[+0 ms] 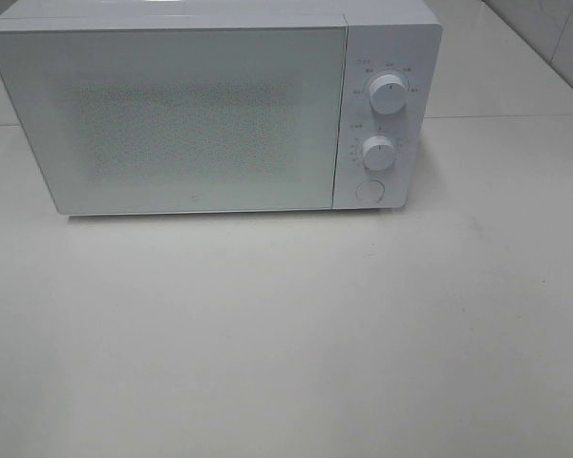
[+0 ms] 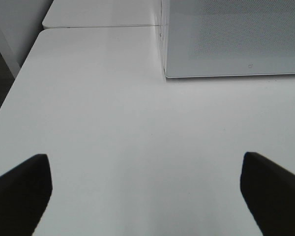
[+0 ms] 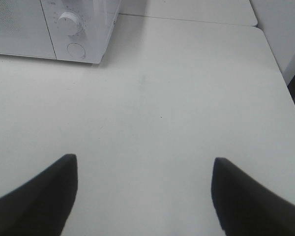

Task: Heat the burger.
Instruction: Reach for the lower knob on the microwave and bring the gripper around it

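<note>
Burger: not in any view. It may sit behind the shut door of the microwave (image 1: 172,114); cannot tell. Facing and long axis unreadable. Judged by its kind alone: light, soft, layered, apt to slide apart, so take it gently across the bun's sides. Left pincer (image 2: 145,164) and right pincer (image 3: 143,161) both spread wide, empty, above the desk (image 1: 286,334).
</note>
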